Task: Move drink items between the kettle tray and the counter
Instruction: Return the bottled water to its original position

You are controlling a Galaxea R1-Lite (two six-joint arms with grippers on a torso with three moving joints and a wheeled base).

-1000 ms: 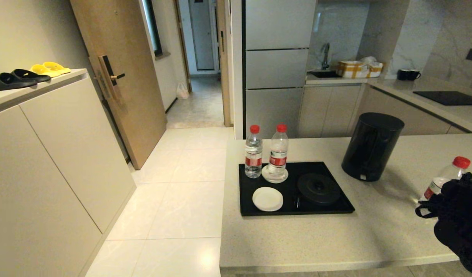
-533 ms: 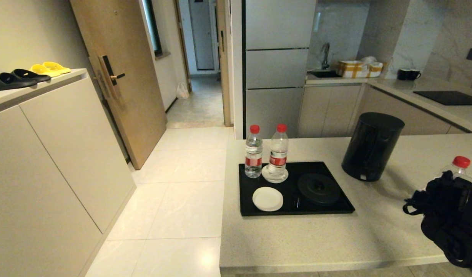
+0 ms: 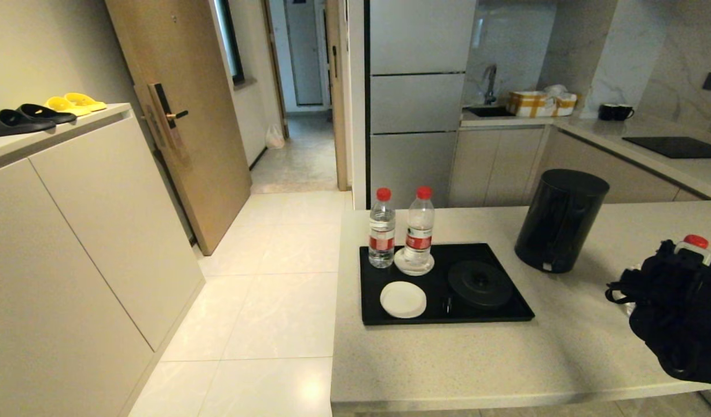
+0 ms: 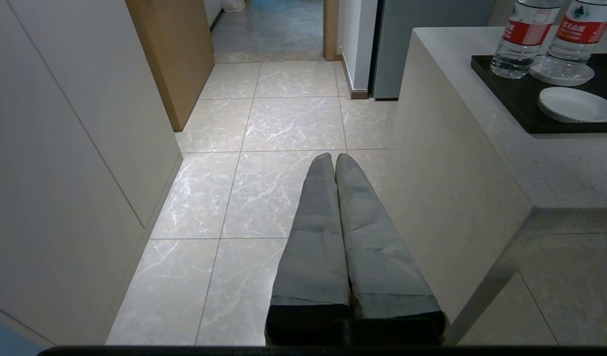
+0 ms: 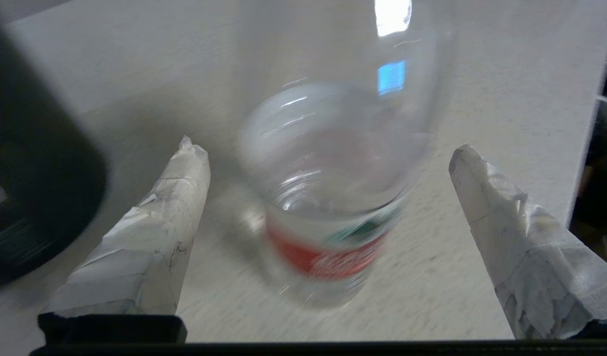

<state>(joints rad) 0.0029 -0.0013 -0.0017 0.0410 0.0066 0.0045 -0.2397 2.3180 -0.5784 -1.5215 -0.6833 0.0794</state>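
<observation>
On the counter lies the black kettle tray with its round base. One water bottle stands on the tray and a second stands on a saucer. The black kettle stands on the counter to the right of the tray. A third bottle stands upright at the counter's right end, with only its red cap showing in the head view. My right gripper is open, a finger on either side of this bottle and apart from it. My left gripper hangs shut over the floor, left of the counter.
An empty white saucer sits at the tray's front left. The counter's front edge runs close below my right arm. Two black mugs and a hob are on the far worktop. Slippers lie on the left cabinet.
My right gripper has moved forward around the third bottle, which now shows only its cap in the head view. The tray, kettle and other bottles have not moved.
</observation>
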